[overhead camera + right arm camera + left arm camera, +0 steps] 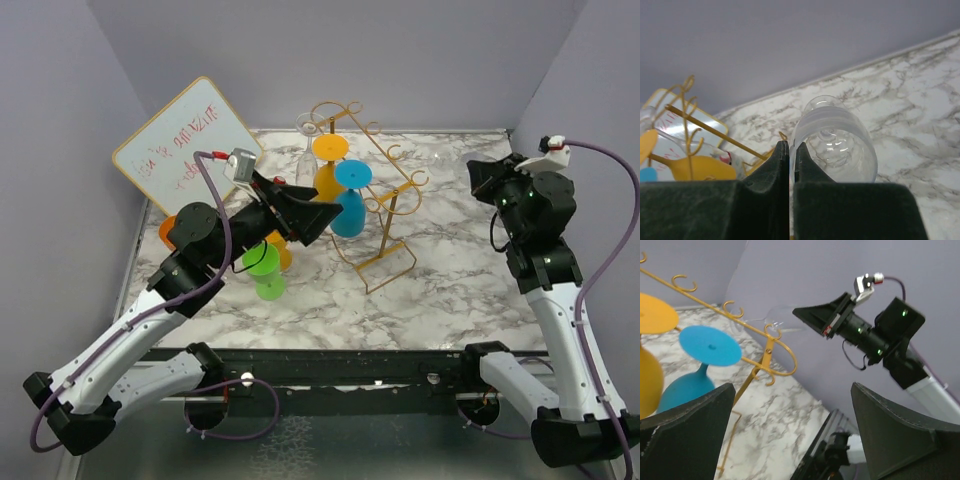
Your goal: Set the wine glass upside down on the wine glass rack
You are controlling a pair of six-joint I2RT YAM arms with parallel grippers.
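Clear and thin-walled, the one wine glass of the task hung in the air to the right of the rack, its rounded bowl filling the lower middle of the right wrist view. The right gripper had its two black fingers drawn to a narrow slit on the left edge of that bowl, holding it. In the left wrist view the glass reached as a faint shape from that gripper's tip toward the nearest scroll hook.

The single wine glass rack, thin gold wire with curled hooks and a rectangular base, stood at the centre of the overhead frame. Two opaque glasses hung on it foot up: one yellow glass and one blue glass just right of it. A fainter clear shape at the rack's upper left end could not be made out.

The left gripper sat just left of the rack with its matte black fingers spread wide, holding nothing. One green glass lay below it, on the white and grey marbled table. One yellow-edged whiteboard leaned in the upper left corner against plain lilac walls
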